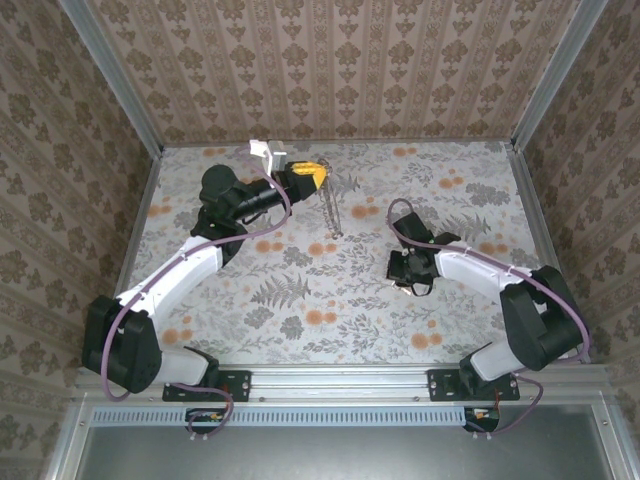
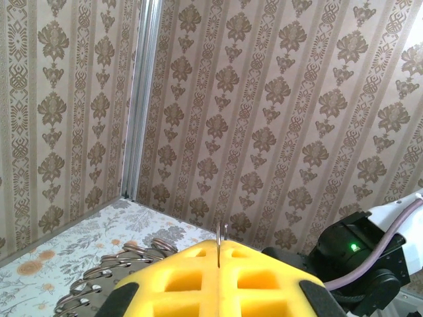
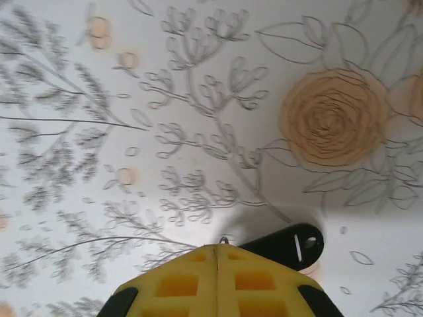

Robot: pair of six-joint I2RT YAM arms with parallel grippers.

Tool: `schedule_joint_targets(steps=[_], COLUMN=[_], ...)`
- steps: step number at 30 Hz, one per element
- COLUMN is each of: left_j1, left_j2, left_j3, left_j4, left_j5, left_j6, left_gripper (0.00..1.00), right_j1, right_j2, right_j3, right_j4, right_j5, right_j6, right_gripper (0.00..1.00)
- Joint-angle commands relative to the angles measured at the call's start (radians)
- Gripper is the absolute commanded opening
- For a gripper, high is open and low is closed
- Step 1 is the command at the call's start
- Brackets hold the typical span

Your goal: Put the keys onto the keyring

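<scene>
Right wrist: right pincer (image 3: 218, 249) closed on key (image 3: 291, 246); left pincer (image 2: 219, 246) closed on keyring (image 2: 132, 256)

Two arms, left arm (image 1: 190, 265) and right arm (image 1: 480, 265), two grippers, left gripper (image 2: 219, 243) and right gripper (image 3: 218, 248), one key (image 3: 291, 244), one keyring chain (image 1: 331, 212)

Overhead rear, wrists close, table (image 1: 350, 325) probably shared

Keyring (image 2: 221, 232) disappearing into the seam of the left fingers (image 2: 178, 281), chain (image 2: 112, 277) left of them running off the bottom edge, key (image 3: 296, 244) hiding its near end behind the right fingers (image 3: 178, 284), table (image 3: 46, 152) blurring to their left
</scene>
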Motion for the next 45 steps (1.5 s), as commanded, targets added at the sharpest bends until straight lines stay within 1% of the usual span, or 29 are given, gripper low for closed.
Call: schedule_joint_targets(steps=[1, 4, 14, 25, 35, 37, 45], left_j1=[0.002, 0.001, 0.002, 0.001, 0.000, 0.000, 0.000], left_j2=[-0.003, 0.000, -0.007, -0.007, -0.003, -0.001, 0.000], left_j3=[-0.004, -0.006, -0.010, -0.011, -0.007, -0.008, -0.007], left_j4=[0.058, 0.062, 0.064, 0.067, 0.069, 0.069, 0.073], left_j5=[0.007, 0.009, 0.007, 0.006, 0.005, 0.005, 0.006], left_j6=[-0.014, -0.017, -0.020, -0.026, -0.025, -0.026, -0.026], left_gripper=[0.00, 0.00, 0.00, 0.00, 0.00, 0.00, 0.00], right_j1=[0.004, 0.003, -0.004, -0.004, -0.006, -0.004, -0.004], right_j2=[-0.043, -0.031, 0.051, 0.131, 0.152, 0.156, 0.160], right_j3=[0.011, 0.006, -0.026, -0.027, -0.024, -0.023, -0.023], right_j4=[0.082, 0.132, 0.255, 0.288, 0.290, 0.289, 0.287], right_j5=[-0.098, -0.157, -0.225, -0.217, -0.204, -0.202, -0.197], right_j6=[-0.019, -0.019, -0.008, -0.009, -0.012, -0.014, -0.014], right_gripper=[0.00, 0.00, 0.00, 0.00, 0.00, 0.03, 0.21])
